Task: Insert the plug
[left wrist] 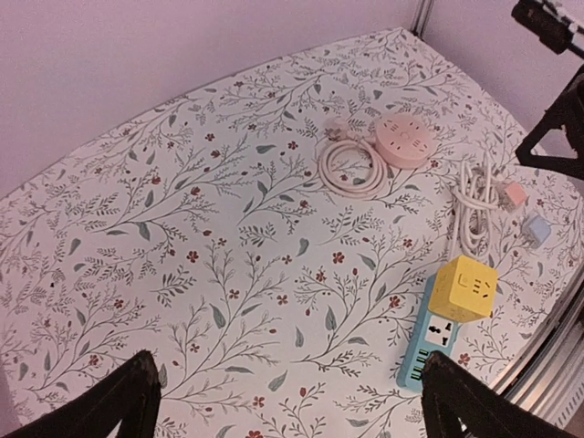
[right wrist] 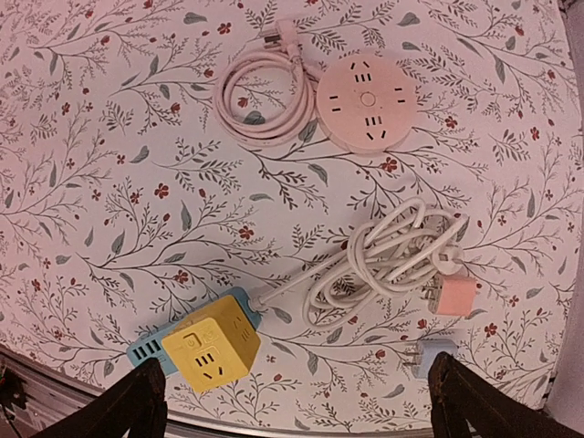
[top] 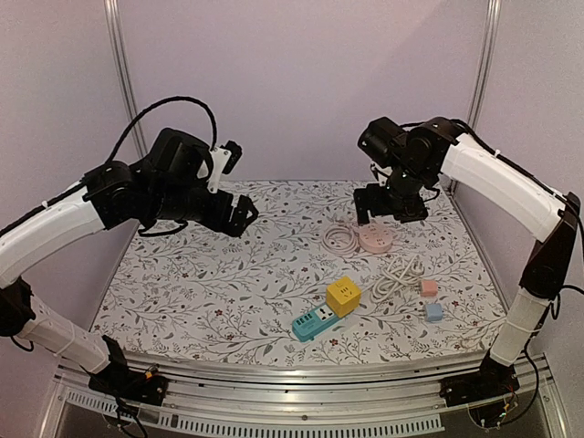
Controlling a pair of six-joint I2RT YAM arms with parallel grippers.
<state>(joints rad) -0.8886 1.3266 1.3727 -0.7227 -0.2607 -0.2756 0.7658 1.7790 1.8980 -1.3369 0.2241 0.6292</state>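
A blue power strip (top: 311,324) lies at the front middle with a yellow cube adapter (top: 343,296) sitting on it; both show in the left wrist view (left wrist: 427,339) and the right wrist view (right wrist: 212,346). Its white cord (right wrist: 392,260) is coiled beside a pink plug (right wrist: 453,296) and a light blue plug (right wrist: 432,355). A round pink socket hub (top: 375,239) with a coiled pink cord (top: 339,240) lies further back. My left gripper (top: 239,216) is open and empty, high over the left of the table. My right gripper (top: 391,207) is open and empty above the white cord.
The table has a floral cloth (top: 228,283). A metal rail (top: 301,374) runs along the front edge. Purple walls and frame posts (top: 121,64) stand behind.
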